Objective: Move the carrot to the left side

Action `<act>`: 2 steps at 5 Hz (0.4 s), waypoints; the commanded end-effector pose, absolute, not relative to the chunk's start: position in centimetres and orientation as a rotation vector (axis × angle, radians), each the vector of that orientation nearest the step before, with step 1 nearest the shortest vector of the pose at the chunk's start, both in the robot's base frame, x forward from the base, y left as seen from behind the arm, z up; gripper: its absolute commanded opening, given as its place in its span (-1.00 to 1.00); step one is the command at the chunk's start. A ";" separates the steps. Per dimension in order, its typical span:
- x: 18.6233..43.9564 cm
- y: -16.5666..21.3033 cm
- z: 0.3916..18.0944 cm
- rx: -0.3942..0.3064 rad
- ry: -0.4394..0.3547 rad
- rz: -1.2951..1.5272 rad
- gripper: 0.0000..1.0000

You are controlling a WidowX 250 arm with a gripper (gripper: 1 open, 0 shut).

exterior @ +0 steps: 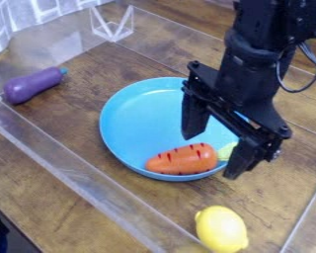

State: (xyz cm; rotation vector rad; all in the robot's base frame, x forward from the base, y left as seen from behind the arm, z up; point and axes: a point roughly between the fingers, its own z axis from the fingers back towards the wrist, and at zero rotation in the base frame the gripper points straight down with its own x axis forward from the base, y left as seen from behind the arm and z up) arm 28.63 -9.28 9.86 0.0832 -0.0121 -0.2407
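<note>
The carrot (184, 159) lies on its side in the lower right part of the blue bowl (131, 111), its green top pointing right toward the rim; nothing touches it. Just above it hangs the gripper (224, 140), pointing down, jaws spread wide and holding nothing, one finger over the bowl's middle and the other beyond the right rim. The bowl sits mid-frame on the wooden table (68, 193); a yellow lemon (221, 229) rests at the lower right, a purple eggplant (33, 84) well apart at the upper left. By my reading the grasp itself is the step in hand, and the carrot is not yet secured; the next move calls for descending astride the carrot, closing firmly, lifting clear of the rim, then carrying it toward the frame's left.
</note>
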 end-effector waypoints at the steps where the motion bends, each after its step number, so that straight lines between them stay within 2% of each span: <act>1: 29.3 -9.6 10.7 0.069 -0.064 -0.280 1.00; 2: 29.5 -9.4 9.7 0.069 -0.047 -0.313 1.00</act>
